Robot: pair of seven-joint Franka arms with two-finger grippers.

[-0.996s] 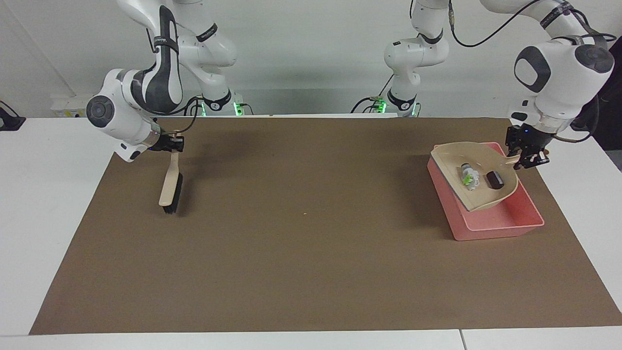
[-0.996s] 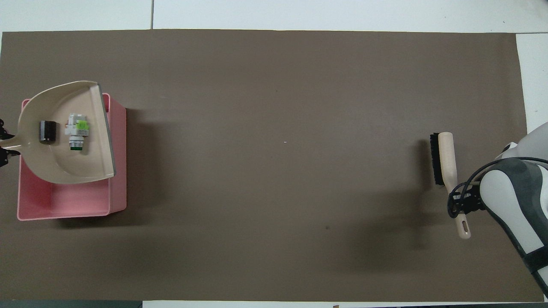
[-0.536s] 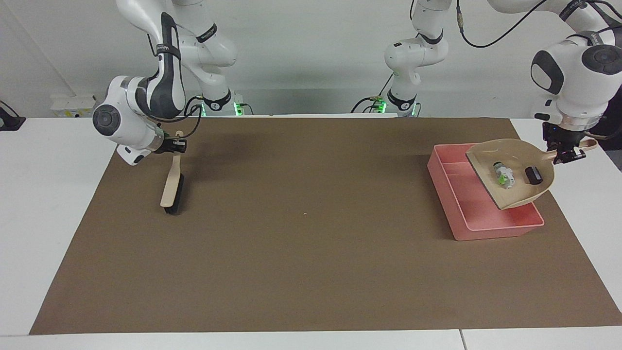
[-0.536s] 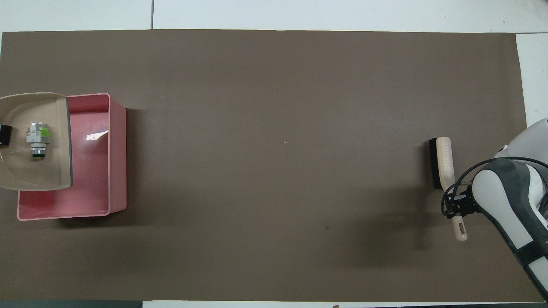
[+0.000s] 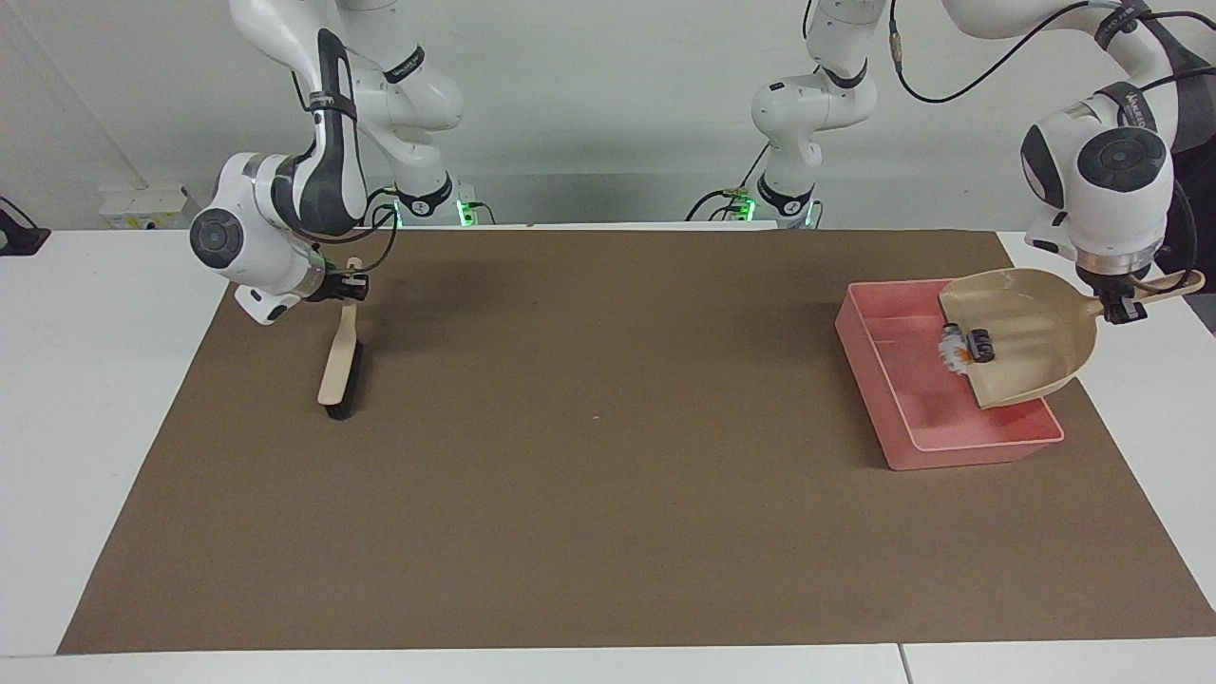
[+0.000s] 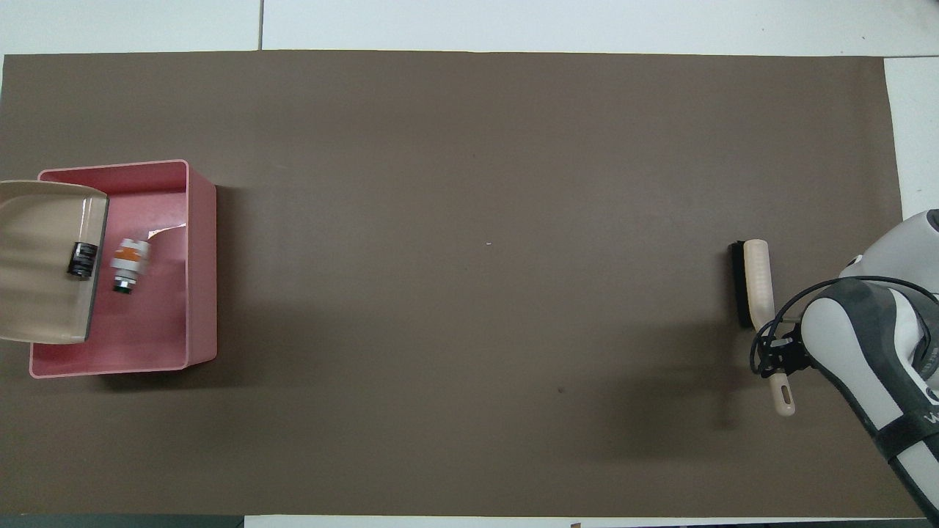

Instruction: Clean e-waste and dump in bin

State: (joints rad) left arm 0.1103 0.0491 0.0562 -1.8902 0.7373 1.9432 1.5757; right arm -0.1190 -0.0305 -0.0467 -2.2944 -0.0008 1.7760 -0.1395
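Note:
My left gripper (image 5: 1121, 306) is shut on the handle of the beige dustpan (image 5: 1031, 347), which is tilted with its lip down over the pink bin (image 5: 978, 454). The white block with an orange patch (image 5: 950, 351) is just off the lip, over the bin's floor (image 6: 126, 258). The dark chip (image 5: 979, 344) sits at the lip, still on the dustpan (image 6: 82, 259). The dustpan (image 6: 44, 260) overlaps the bin (image 6: 202, 264) in the overhead view. My right gripper (image 5: 348, 285) is shut on the handle of a brush (image 5: 338, 369).
A brown mat (image 5: 608, 475) covers the table. The brush (image 6: 755, 282) points its black bristles down at the mat near the right arm's end, under my right gripper (image 6: 779, 352). White table (image 5: 114, 399) borders the mat.
The left gripper drew the dustpan toward the left arm's end of the bin and tipped it. Both pieces slid to the lip and the white block went off it. The brush shifted slightly.

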